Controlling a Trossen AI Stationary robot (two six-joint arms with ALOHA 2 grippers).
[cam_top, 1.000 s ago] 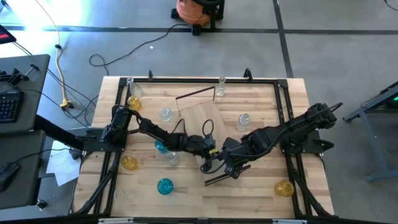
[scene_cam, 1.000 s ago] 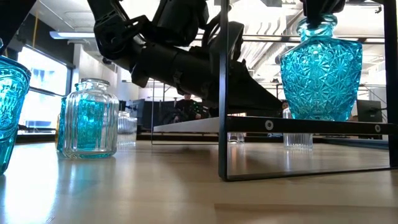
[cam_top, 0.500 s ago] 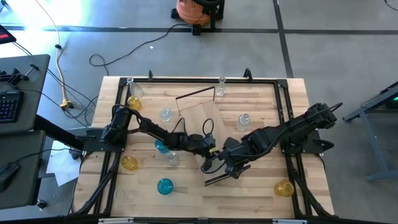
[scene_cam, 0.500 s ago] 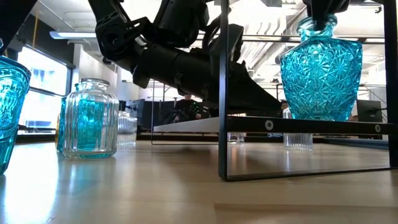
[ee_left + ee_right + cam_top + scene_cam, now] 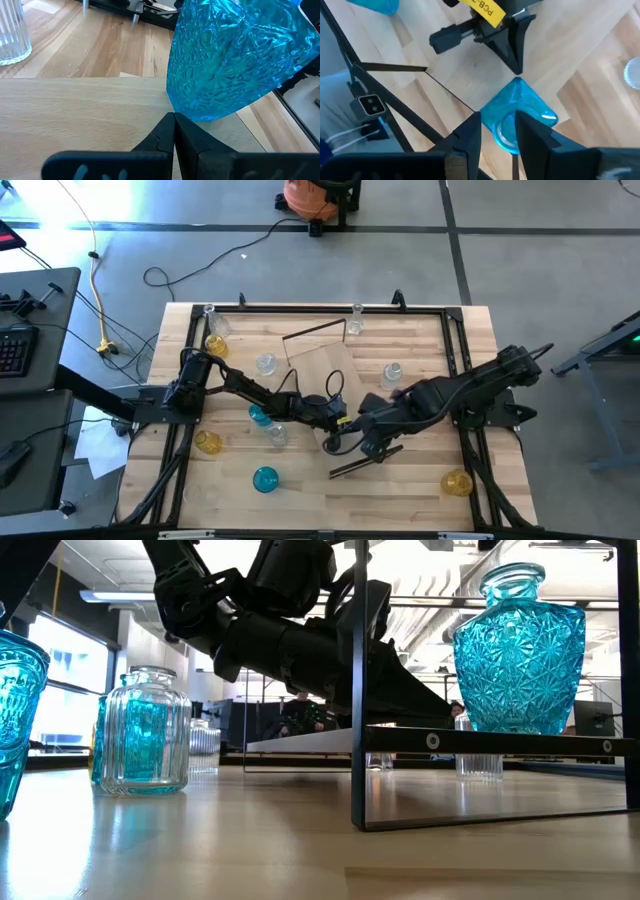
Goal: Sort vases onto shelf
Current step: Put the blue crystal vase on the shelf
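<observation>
step: release | blue vase (image 5: 518, 650) stood on shelf (image 5: 500, 739), right of frame | right gripper (image 5: 497, 131) spread above its neck: lift straight up | left gripper (image 5: 173, 131) pressed together beside its base: hold off

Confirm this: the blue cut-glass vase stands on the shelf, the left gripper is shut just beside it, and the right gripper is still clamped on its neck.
Wrong on the right gripper: the low view shows the blue vase standing free on the shelf, its neck bare. The left gripper is shut beside it.

Cut-glass vase (image 5: 518, 650) — translucent blue, starburst-patterned; shelf (image 5: 75, 115) — pale wood grain.
</observation>
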